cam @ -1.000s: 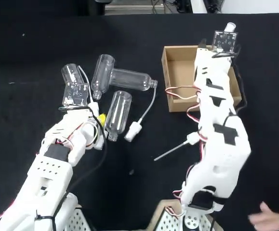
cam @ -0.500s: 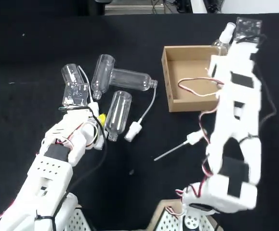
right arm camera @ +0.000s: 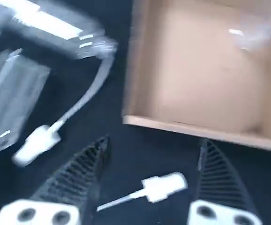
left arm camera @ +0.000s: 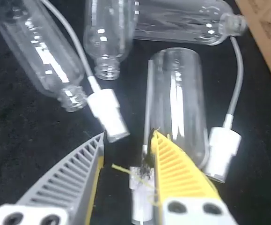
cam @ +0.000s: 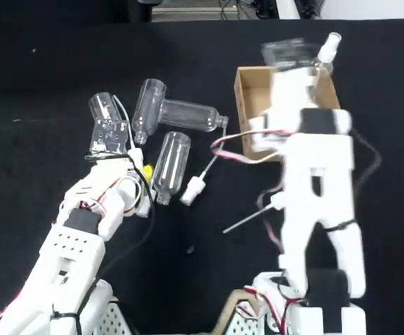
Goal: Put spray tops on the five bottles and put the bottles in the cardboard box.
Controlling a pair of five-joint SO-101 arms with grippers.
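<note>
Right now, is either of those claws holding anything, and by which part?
Nothing is held. The right gripper is open, clear of the loose spray top; the left gripper is open too, beside a bottle.

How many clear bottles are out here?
5. Four lie left of the cardboard box: leftmost bottle, middle bottle, crosswise bottle, nearest bottle. A capped fifth bottle peeks past the right arm at the box, mostly hidden.
</note>
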